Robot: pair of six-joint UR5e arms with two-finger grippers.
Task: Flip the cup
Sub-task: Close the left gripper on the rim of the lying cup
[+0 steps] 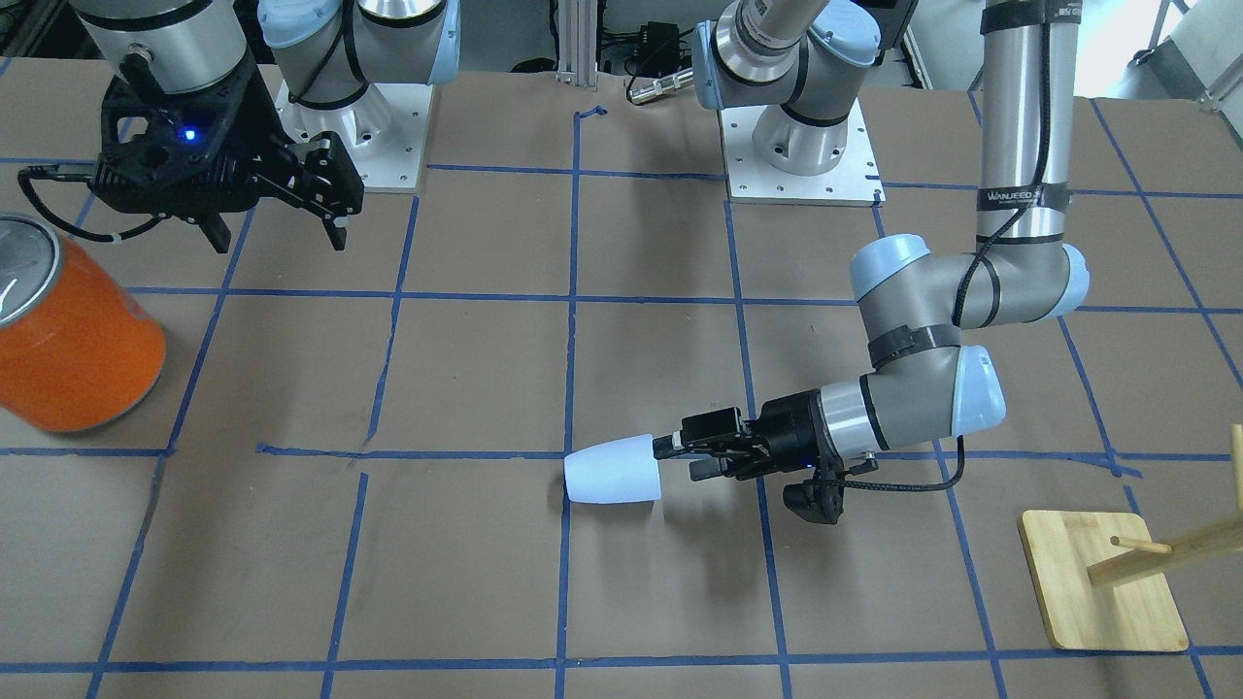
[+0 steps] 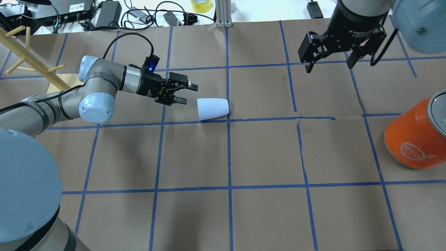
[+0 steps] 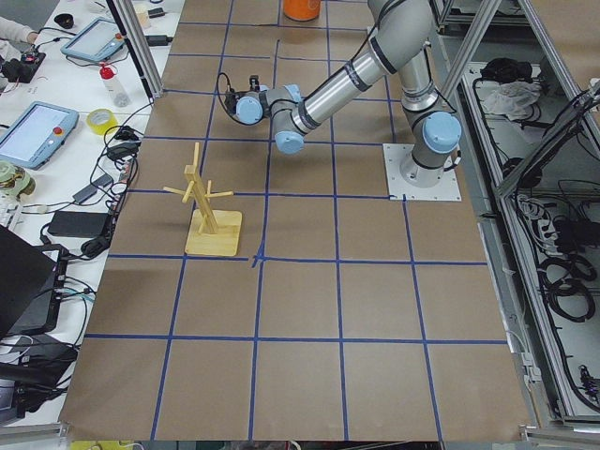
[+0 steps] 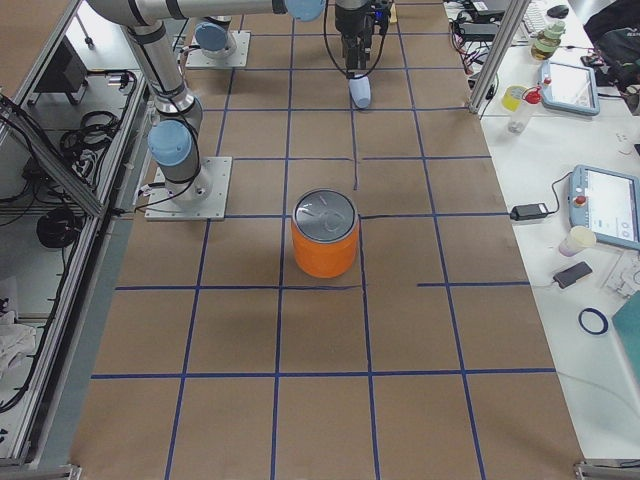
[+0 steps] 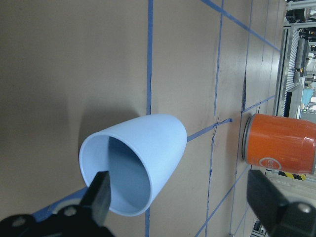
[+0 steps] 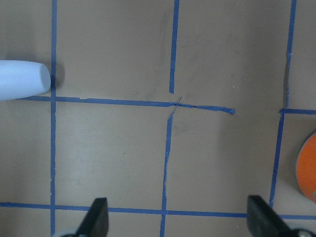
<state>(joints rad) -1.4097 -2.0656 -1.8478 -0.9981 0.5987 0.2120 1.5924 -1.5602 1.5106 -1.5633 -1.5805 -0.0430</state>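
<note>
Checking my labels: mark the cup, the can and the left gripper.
cup (image 2: 212, 108): overhead view, middle of its side wall.
can (image 1: 78, 340): front-facing view, orange side wall.
left gripper (image 2: 189, 94): overhead view, midway between its fingertips.

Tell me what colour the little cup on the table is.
The cup is plain pale blue, clearest in the left wrist view.

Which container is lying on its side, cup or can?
The pale blue cup, lying with its open mouth facing the left gripper. The orange can stands upright, lid up.
</note>
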